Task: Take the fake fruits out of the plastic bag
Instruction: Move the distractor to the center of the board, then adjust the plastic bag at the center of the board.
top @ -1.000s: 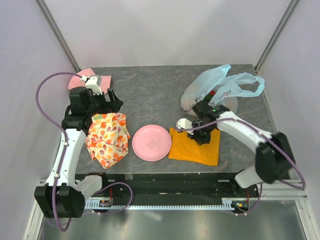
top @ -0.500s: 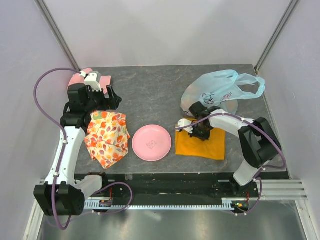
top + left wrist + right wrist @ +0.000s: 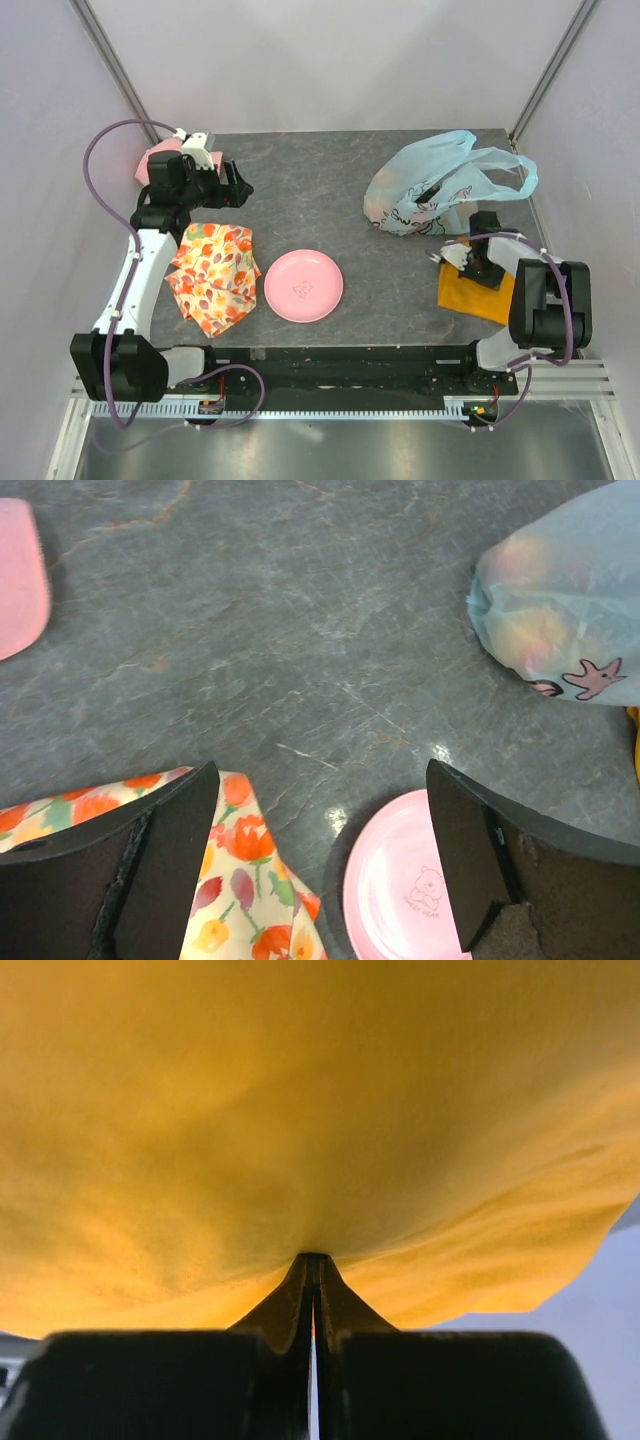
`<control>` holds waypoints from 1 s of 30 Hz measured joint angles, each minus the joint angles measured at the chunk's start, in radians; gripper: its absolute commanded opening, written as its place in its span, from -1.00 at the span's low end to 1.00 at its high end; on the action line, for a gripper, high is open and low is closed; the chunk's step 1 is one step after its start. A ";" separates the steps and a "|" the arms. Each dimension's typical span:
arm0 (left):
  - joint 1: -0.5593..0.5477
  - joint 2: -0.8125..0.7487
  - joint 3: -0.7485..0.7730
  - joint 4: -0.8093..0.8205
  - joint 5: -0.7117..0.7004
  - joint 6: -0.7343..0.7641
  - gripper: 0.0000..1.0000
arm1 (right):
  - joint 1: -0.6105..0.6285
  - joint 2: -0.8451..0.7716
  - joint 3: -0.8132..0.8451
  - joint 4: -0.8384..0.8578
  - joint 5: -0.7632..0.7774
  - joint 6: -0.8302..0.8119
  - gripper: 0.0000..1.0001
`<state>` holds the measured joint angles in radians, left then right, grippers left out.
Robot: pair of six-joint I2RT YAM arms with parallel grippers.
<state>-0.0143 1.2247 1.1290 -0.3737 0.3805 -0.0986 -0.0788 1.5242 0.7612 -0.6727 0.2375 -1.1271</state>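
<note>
Inside the light-blue plastic bag, blurred fake fruits

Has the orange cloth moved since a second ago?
Yes. The orange cloth has slid right, away from the pink plate it lay beside, pinched in the right gripper.

Between the right jaws, the plain cloth is showing orange-yellow. Ahead of the left jaws, the plastic bag is showing translucent light blue with pink cartoon marks. At the left jaws, the plate is showing pink; the floral cloth, orange-on-cream; the table, veined grey.
</note>
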 measured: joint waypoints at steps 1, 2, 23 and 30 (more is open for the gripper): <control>-0.010 0.011 0.005 0.002 0.007 0.000 0.82 | -0.035 0.009 0.001 0.000 0.018 -0.004 -0.98; -0.019 0.019 0.008 0.003 0.015 0.000 0.80 | -0.062 0.019 0.008 -0.003 0.033 -0.003 -0.92; -0.491 0.534 0.967 -0.093 0.208 -0.071 0.91 | -0.150 -0.142 1.008 -0.595 -0.878 0.507 0.57; -0.642 0.742 1.062 -0.076 0.086 -0.100 0.92 | -0.150 -0.122 0.940 -0.465 -0.909 0.771 0.60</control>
<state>-0.6567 1.9667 2.1910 -0.4492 0.4667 -0.1989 -0.2291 1.4017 1.7016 -1.1378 -0.6716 -0.3557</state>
